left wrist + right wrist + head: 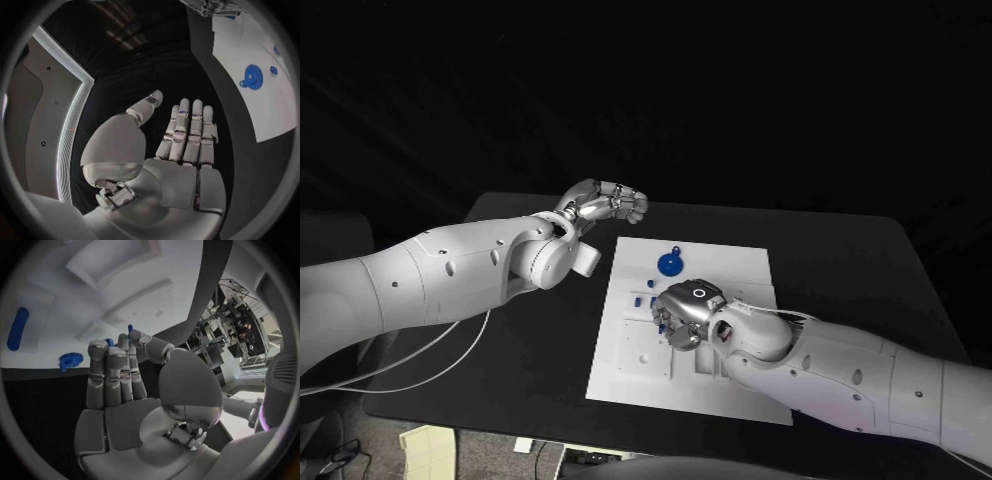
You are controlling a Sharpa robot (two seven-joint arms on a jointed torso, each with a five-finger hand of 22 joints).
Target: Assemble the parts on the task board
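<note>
The white task board (733, 262) lies in the middle of the black table. A round blue disc (671, 264) sits near its far edge, with small blue parts (638, 299) just in front of it. My right hand (687, 312) hovers low over the board's middle. In the right wrist view its thumb and a finger pinch a small blue peg (129, 329); a blue gear (70, 361) and a long blue piece (17, 328) lie on the board (94, 300) beyond. My left hand (603, 203) hangs off the board's far left corner, fingers (187, 132) bent and holding nothing.
The board (250, 45) with its blue disc (252, 76) lies off to one side of my left hand (178, 150). Black table surface (848, 260) surrounds the board. White cables (430, 355) trail off the table's left edge.
</note>
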